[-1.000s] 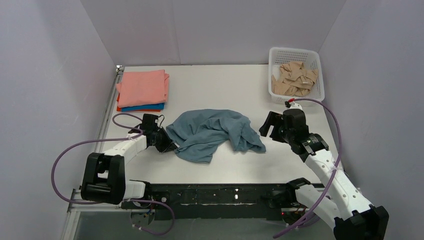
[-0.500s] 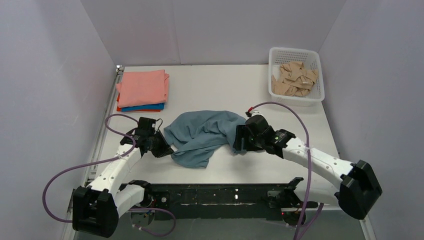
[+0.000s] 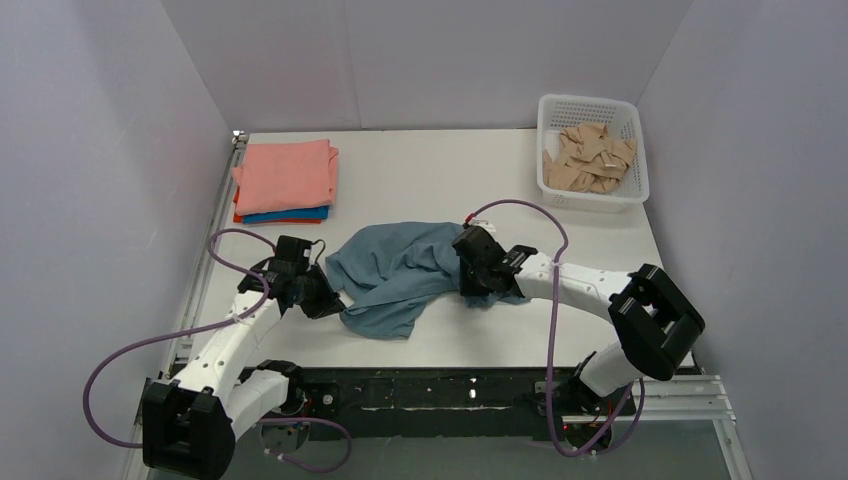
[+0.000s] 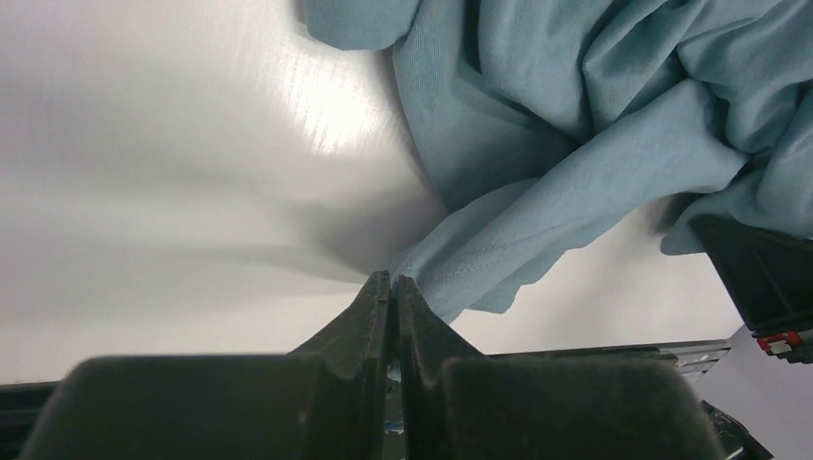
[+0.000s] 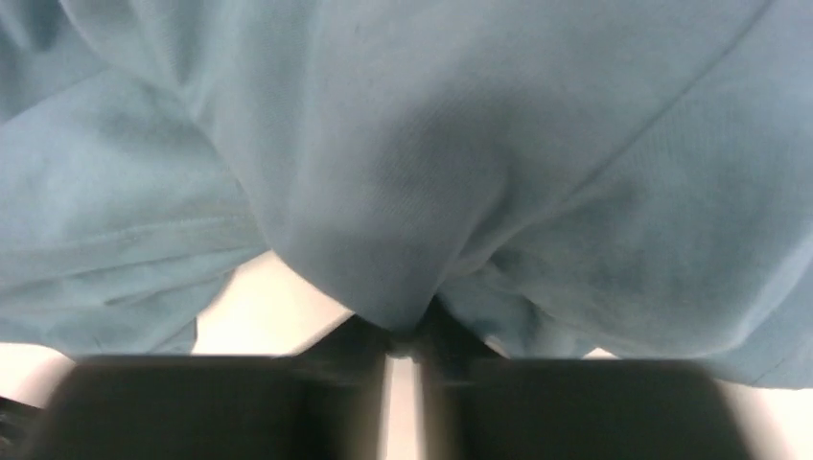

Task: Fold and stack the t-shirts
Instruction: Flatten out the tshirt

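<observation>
Two arms reach in from 6 o'clock, one to each side of a crumpled grey-blue t-shirt (image 3: pixel 400 262) lying mid-worktop (image 3: pixel 440 170).

Left fingers (image 4: pixel 391 286) are pressed together, pinching a hemmed edge at the shirt's 8 o'clock corner. Cloth runs up and away from the tips; the rest is heaped in loose folds on the white surface.

Right fingers (image 5: pixel 407 337) are nipped on a gathered fold at the shirt's 4 o'clock side. Fabric fills that wrist view and puckers where the tips meet it.

Farther back, at 10 o'clock by the left edge, sits a folded stack (image 3: pixel 290 190): salmon-pink t-shirt (image 3: pixel 285 168) on top, bright blue t-shirt (image 3: pixel 290 214) beneath, and a sliver of orange-red t-shirt (image 3: pixel 238 217) lowest.

At 2 o'clock, in the far right corner, a white mesh basket (image 3: pixel 595 198) holds tan pieces (image 3: pixel 590 158), well apart from the grey-blue shirt.
</observation>
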Robot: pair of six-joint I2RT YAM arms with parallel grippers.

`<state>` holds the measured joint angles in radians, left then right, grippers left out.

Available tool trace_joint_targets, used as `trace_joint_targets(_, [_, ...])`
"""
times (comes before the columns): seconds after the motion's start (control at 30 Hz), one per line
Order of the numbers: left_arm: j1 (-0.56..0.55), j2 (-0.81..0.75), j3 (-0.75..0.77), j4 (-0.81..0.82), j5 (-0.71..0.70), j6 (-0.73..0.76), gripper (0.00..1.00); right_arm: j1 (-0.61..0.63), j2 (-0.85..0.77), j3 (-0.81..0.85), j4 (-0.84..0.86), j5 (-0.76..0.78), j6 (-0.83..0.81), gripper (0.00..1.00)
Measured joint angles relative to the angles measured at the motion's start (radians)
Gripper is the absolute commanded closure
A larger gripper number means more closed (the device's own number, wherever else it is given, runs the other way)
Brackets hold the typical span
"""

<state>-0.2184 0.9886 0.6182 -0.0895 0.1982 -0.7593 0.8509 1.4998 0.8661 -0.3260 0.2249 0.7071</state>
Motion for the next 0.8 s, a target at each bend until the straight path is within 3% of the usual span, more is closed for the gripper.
trace_joint_targets(0.23, [-0.001, -0.036, 0.079, -0.088, -0.075, 0.009, 1.0, -0.001, -0.049, 0.039, -0.078, 0.053, 0.016, 0.99])
trace_joint_targets(0.47, [-0.001, -0.112, 0.233, -0.193, -0.218, 0.028, 1.0, -0.129, -0.348, 0.089, -0.245, 0.056, -0.03, 0.99])
trace_joint_targets(0.63, [-0.002, -0.134, 0.373, -0.241, -0.298, 0.058, 1.0, -0.294, -0.477, 0.228, -0.336, -0.049, -0.113, 0.99])
trace_joint_targets(0.8, [-0.002, -0.14, 0.564, -0.269, -0.352, 0.114, 1.0, -0.34, -0.482, 0.46, -0.448, -0.132, -0.19, 0.99])
